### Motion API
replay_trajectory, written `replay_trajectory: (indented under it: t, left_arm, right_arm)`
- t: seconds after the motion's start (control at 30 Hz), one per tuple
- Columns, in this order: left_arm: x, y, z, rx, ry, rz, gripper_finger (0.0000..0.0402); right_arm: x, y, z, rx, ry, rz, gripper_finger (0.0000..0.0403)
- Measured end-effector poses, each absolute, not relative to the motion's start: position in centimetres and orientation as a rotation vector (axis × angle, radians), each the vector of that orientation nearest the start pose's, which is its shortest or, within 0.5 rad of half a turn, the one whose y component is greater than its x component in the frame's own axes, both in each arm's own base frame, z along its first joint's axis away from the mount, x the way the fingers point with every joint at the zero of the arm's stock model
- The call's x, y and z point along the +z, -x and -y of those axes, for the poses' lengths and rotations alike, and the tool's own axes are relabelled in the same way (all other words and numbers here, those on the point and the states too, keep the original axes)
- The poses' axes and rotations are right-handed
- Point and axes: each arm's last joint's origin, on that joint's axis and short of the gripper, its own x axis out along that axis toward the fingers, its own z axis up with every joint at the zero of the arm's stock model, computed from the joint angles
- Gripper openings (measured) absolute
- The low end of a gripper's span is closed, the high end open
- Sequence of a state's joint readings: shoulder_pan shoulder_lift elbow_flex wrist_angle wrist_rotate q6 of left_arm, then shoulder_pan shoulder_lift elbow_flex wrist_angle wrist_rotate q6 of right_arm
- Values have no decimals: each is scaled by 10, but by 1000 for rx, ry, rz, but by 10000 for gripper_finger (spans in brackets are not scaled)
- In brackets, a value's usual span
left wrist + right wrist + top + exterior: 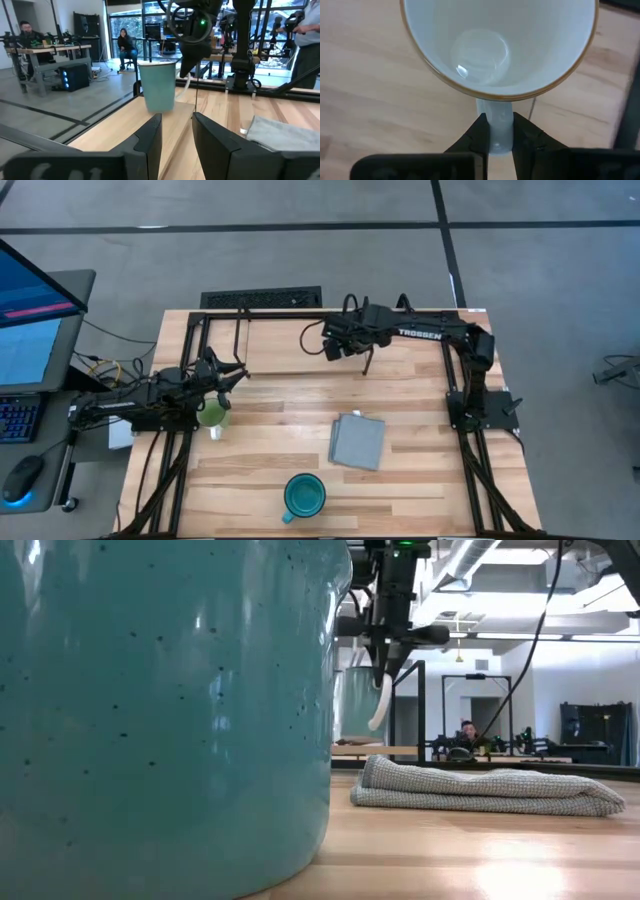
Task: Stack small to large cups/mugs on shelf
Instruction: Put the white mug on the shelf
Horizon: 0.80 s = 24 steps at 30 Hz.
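Note:
My right gripper [336,348] is over the table's far middle, shut on a small teal-blue mug [497,45] with a white inside and a brownish rim. The mug also shows in the left wrist view [157,85]. The shelf [262,313], a light wooden board with thin black rods, stands at the far middle, under that gripper. A light-green mug [212,418] stands on its base at the left, close to my left gripper [177,130]. That gripper is level and slightly open on nothing. Another teal-blue mug [303,496] stands on its base near the front edge and fills the low view [160,710]. My right gripper pinches the small mug's handle [498,131] between its two fingers. The fingers come from above, slanting steeply down. The mug hangs upright below them with its mouth up. It looks well clear of the table, though its base is hard to make out.
A folded grey cloth [357,441] lies right of centre, between the front teal-blue mug and the right arm's base. Black arm frames run along both side edges of the table. People sit in the room beyond the table.

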State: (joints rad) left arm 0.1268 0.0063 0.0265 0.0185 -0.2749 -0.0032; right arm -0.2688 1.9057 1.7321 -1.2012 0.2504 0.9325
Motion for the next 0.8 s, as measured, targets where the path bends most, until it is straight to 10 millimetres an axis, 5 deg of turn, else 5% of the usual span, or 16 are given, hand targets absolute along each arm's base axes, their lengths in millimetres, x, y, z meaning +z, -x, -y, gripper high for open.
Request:
replay_trajectory:
  t: [0.8]
  left_arm:
    - [174,-94,-20,402,25,43,98]
  right_arm:
    - [276,-361,106,-1102,-785,-1042,64]
